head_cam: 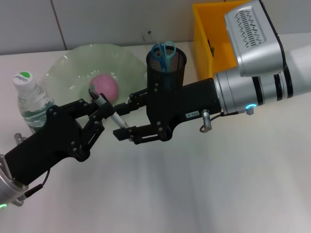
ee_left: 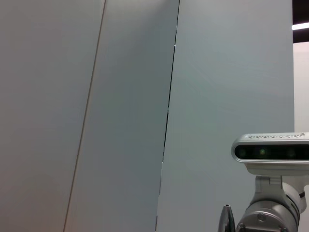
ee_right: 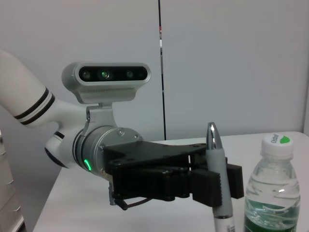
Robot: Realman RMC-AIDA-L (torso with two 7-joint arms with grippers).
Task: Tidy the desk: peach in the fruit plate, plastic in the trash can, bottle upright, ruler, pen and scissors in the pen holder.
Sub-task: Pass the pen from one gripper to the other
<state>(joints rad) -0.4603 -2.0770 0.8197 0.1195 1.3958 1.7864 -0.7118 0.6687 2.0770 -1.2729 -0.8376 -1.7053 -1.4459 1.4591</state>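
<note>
While the pen [head_cam: 108, 108] hangs in mid-air between the two arms, the handover is the point at which the task is most exposed. The left gripper [head_cam: 99, 112], reaching in from the lower left of the head view, is clamped on the pen, which stands tilted in front of the fruit plate [head_cam: 68, 68]. The right gripper [head_cam: 127, 116] faces it with its fingers spread apart, one above and one below the pen's lower end, no longer pressing on it. The right wrist view confirms the pen [ee_right: 218, 181] held upright in the left gripper [ee_right: 212, 181].

Several items appear settled: the peach [head_cam: 104, 87] lies in the fruit plate, the bottle [head_cam: 30, 99] stands upright near the left arm, and the scissors [head_cam: 164, 52] sit in the pen holder [head_cam: 166, 65]. A yellow bin [head_cam: 210, 41] stands behind the right arm.

Risks, as judged from this arrangement:
- If the left gripper releases too early, the pen probably drops onto the table [head_cam: 194, 194] and rolls.
- A grasp near the pen's tip could let it pivot or slip.
- The right arm lies just in front of the pen holder; a careless swing might topple it.
</note>
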